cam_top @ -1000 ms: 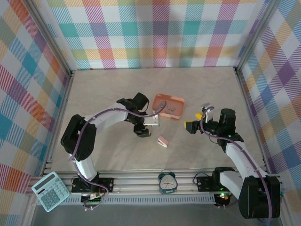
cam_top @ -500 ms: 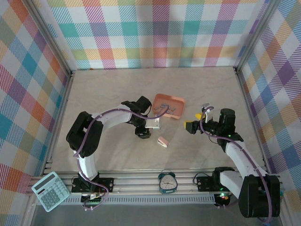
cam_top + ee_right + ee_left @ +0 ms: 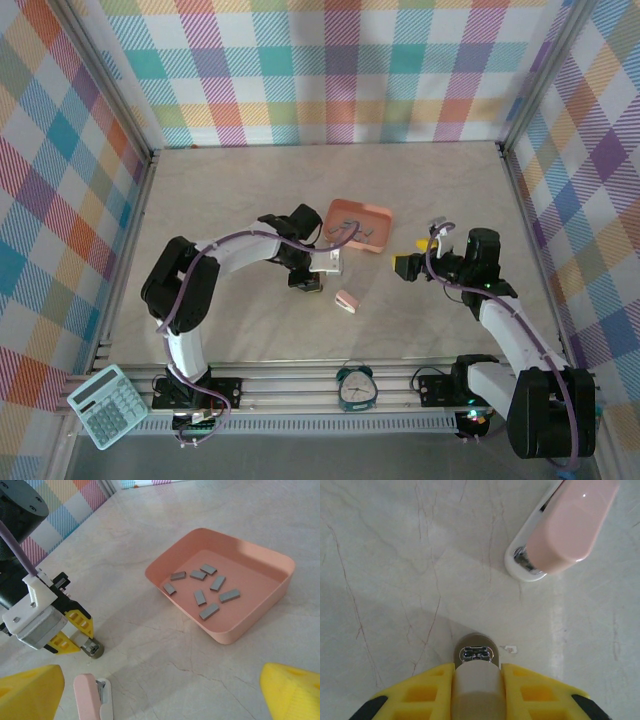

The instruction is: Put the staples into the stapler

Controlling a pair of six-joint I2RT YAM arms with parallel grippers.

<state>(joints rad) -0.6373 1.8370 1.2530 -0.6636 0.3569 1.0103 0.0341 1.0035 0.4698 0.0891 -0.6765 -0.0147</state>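
Note:
In the left wrist view my left gripper point(image 3: 477, 674) is shut on a small beige stapler point(image 3: 476, 655), whose metal front end pokes out past the yellow fingers point(image 3: 422, 692) just above the table. A pink stapler point(image 3: 565, 525) lies flat ahead of it to the right, apart from it. Several grey staples point(image 3: 200, 597) lie in the pink tray point(image 3: 272, 560). My right gripper point(image 3: 160, 680) stands wide open above the table, near the tray, with nothing between its fingers. From above, the left gripper point(image 3: 306, 278) sits left of the pink stapler point(image 3: 346, 300).
A small alarm clock point(image 3: 354, 385) stands on the front rail between the arm bases. A pale green calculator point(image 3: 108, 405) lies at the front left corner. Checked walls close in the marble table point(image 3: 230, 200) on three sides.
My left gripper has shifted slightly down and its jaws have shut on the beige stapler. The right arm has stayed still.

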